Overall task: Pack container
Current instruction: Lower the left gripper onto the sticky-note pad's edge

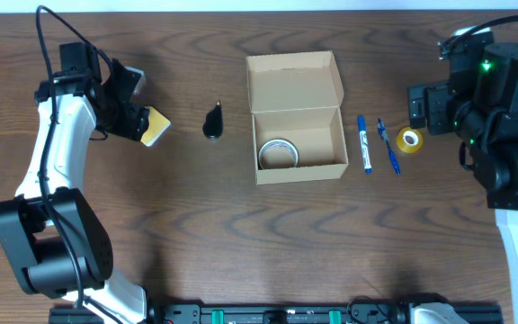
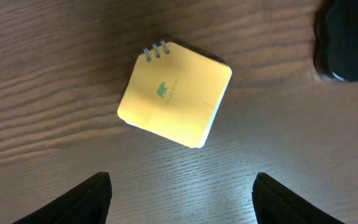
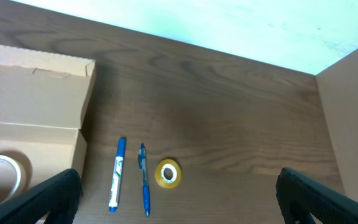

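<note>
A dark wooden tabletop (image 1: pixel 241 234) seen from overhead carries the container (image 1: pixel 304 171), a tan cardboard box at the centre. Its hinged lid (image 1: pixel 293 81) is folded back toward twelve o'clock so the inside can be reached from above. A pale tape roll (image 1: pixel 277 153) lies flat in the box's seven o'clock corner, leaving free floor beside it. Well out at nine o'clock from the box, a yellow spiral notepad (image 2: pixel 174 93) lies flat and skewed. The left claw (image 2: pixel 182 196) hangs over its near edge, released, its jaws spread wider than the pad and touching nothing, which looks like lining up to straddle it. A small black object (image 1: pixel 214 121) sits between the pad and the box. At three o'clock from the box, a blue marker (image 1: pixel 364 144), a blue pen (image 1: pixel 388 147) and a small yellow tape roll (image 1: pixel 409 139) lie in a row. The right claw (image 3: pixel 182 199) hovers high above them, fully released and empty, apparently waiting its turn.
</note>
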You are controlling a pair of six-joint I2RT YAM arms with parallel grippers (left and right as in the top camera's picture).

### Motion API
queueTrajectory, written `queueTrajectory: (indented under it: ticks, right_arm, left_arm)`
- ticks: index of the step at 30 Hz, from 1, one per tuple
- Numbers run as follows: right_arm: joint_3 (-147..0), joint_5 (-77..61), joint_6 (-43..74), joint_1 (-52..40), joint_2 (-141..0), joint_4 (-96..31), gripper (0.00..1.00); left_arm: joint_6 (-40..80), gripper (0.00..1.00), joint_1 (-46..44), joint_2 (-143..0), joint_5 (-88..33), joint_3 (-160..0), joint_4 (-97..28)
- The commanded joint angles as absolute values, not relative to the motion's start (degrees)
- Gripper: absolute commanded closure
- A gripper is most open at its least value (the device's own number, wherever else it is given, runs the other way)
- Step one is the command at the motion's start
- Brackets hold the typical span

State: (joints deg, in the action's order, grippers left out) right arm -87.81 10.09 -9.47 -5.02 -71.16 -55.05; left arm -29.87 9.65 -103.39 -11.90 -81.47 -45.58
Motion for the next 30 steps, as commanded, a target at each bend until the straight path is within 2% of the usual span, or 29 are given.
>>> queueTrajectory:
  ticks: [1, 7, 16, 26, 30]
  right_arm:
    - [-88.9, 10.3, -9.3, -6.0, -71.2, -55.1, 0.01]
    - [-88.9, 10.3, -9.3, -6.1, -71.2, -55.1, 0.01]
    - [-88.9, 10.3, -9.3, -6.1, -71.2, -55.0, 0.01]
    - [-88.9, 10.3, -9.3, -6.1, -71.2, -56.2, 0.01]
    - [-88.9, 10.3, -9.3, -6.1, -71.2, -56.3, 0.01]
  left_arm:
    - [-27.2, 0.25, 9.8, -103.9, -11.4, -81.5, -44.8]
    - [-29.1, 0.17, 9.8, -106.7, -11.7, -81.5, -44.3]
    - [-34.4, 0.22, 9.8, -112.1, -12.8, -82.0, -44.5]
    - [-37.4, 0.18, 9.8, -118.4, -12.1, -92.4, -49.8]
    - [-39.3, 0.12, 9.8, -121.6, -12.7, -97.2, -53.1]
